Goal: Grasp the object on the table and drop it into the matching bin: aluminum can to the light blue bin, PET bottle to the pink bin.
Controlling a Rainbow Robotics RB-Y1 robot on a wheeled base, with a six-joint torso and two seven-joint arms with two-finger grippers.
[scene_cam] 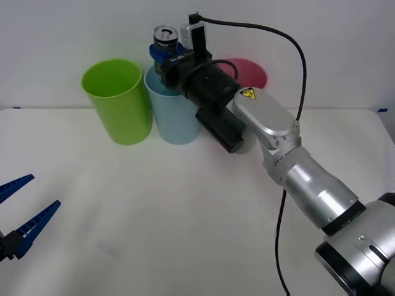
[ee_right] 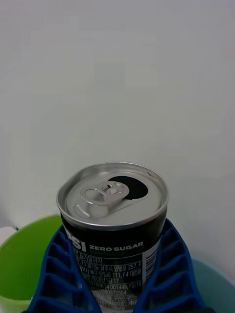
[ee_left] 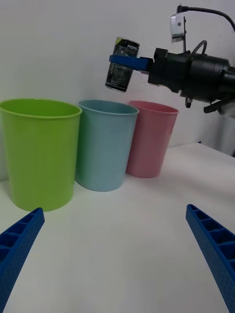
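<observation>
Front view: right arm (scene_cam: 165, 54) outstretched (can (scene_cam: 165, 35) clamped) above light blue bin (scene_cam: 176, 117).

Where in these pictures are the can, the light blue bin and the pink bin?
can (ee_right: 115, 195): right wrist view, on its shiny top.
light blue bin (ee_left: 105, 149): left wrist view, on its outer wall.
pink bin (ee_left: 149, 142): left wrist view, on its outer wall.

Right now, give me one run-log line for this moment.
right gripper: shut on can, held above blue bin | left gripper: open, idle well above table | can not yet dropped
</observation>
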